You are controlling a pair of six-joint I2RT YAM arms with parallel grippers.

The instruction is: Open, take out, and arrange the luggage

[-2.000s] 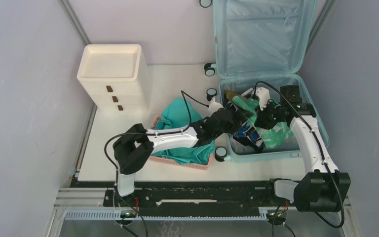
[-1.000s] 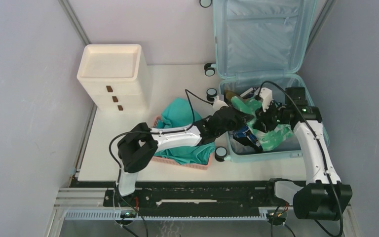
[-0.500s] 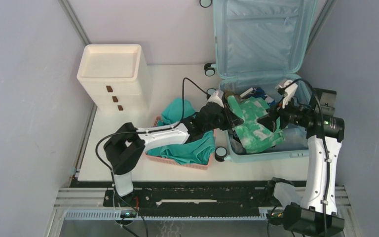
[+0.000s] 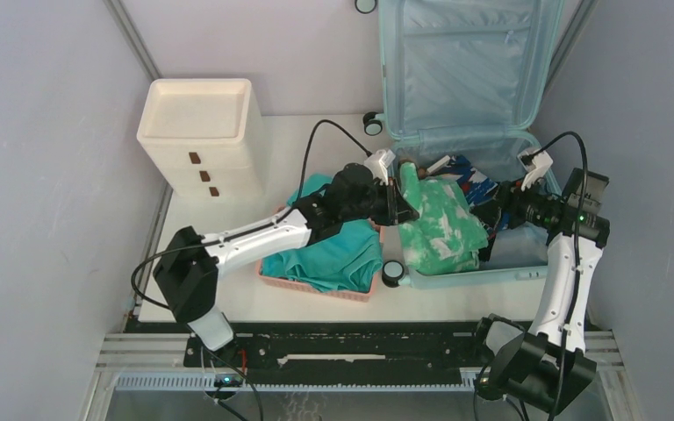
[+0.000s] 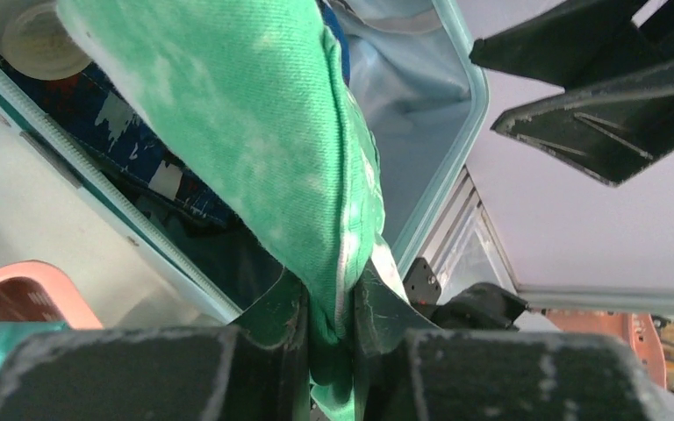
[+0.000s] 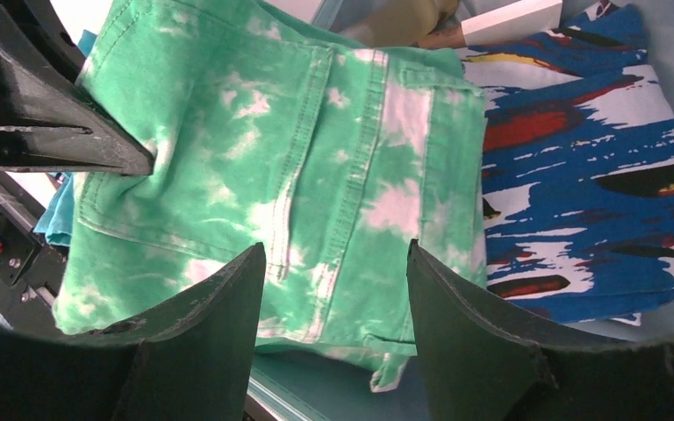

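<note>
The luggage [image 4: 465, 61], a pale aqua hard-shell case, lies open at the back right with its lid upright. A green tie-dye denim garment [image 4: 443, 228] hangs over its left half. My left gripper [image 4: 401, 203] is shut on the garment's top edge near the left rim; in the left wrist view the cloth [image 5: 254, 132] is pinched between the jaws [image 5: 332, 307]. My right gripper [image 4: 490, 217] hovers open just right of the garment, holding nothing. In the right wrist view its gripper [image 6: 333, 259] frames the garment [image 6: 254, 149], and a blue patterned cloth [image 6: 597, 175] lies inside the case.
A pink basket [image 4: 316, 285] holding a teal garment [image 4: 325, 254] sits just left of the luggage. A cream-white drawer cabinet [image 4: 197, 132] stands at the back left. Caster wheels [image 4: 392, 273] stick out from the case's left side.
The right gripper let go of the green garment and drew back to the right. The left gripper lifted the garment up and left toward the case's left rim.
</note>
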